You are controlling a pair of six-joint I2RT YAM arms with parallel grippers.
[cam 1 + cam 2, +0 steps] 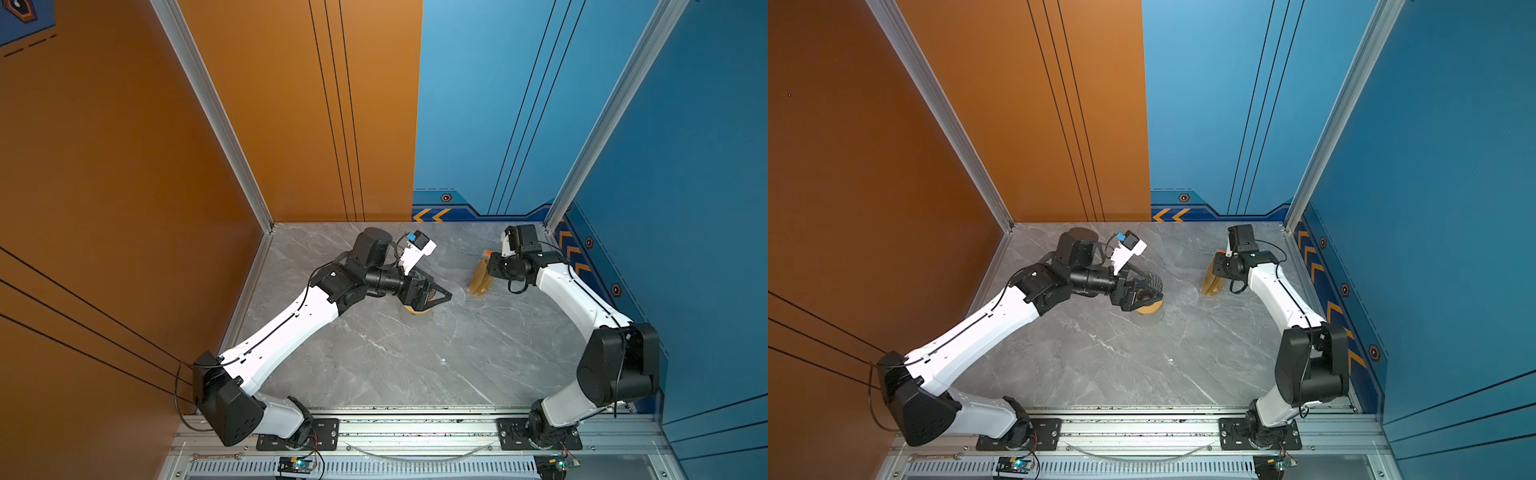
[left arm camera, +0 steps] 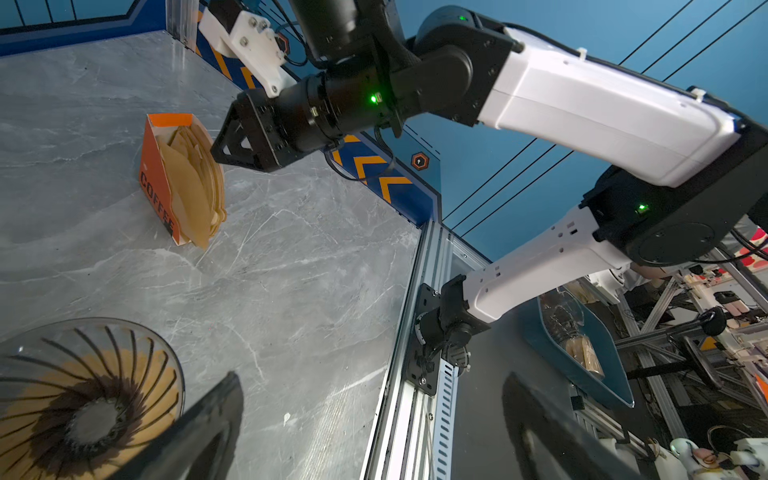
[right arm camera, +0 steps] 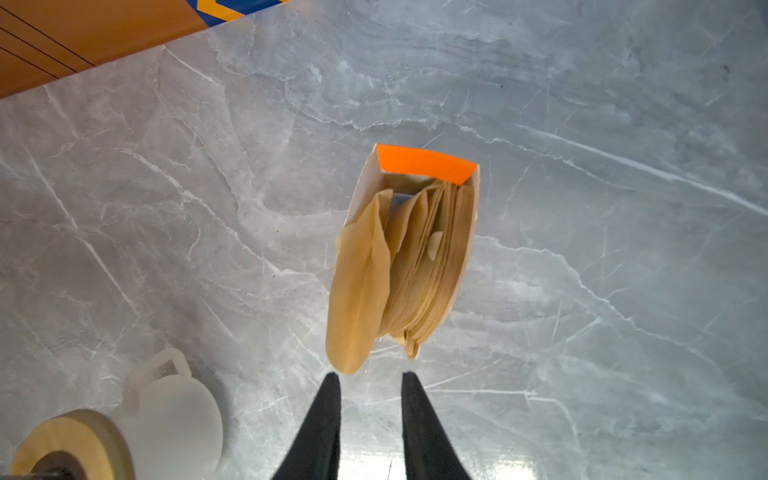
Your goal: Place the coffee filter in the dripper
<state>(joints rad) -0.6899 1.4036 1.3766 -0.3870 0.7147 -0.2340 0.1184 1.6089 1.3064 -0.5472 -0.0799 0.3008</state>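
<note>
I see left gripper (image 2: 370, 386) jaws wide apart at the dripper (image 1: 1152, 283), mid-frame in a top view; right gripper (image 3: 371, 376) jaws slightly apart, empty, just short of the coffee filter (image 3: 359, 286).

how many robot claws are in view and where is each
2. The left black claw hovers wide open by the dark see-through ribbed cone dripper; the right black claw points at the orange box of tan paper filters, holding nothing. None seems hidden.
</note>
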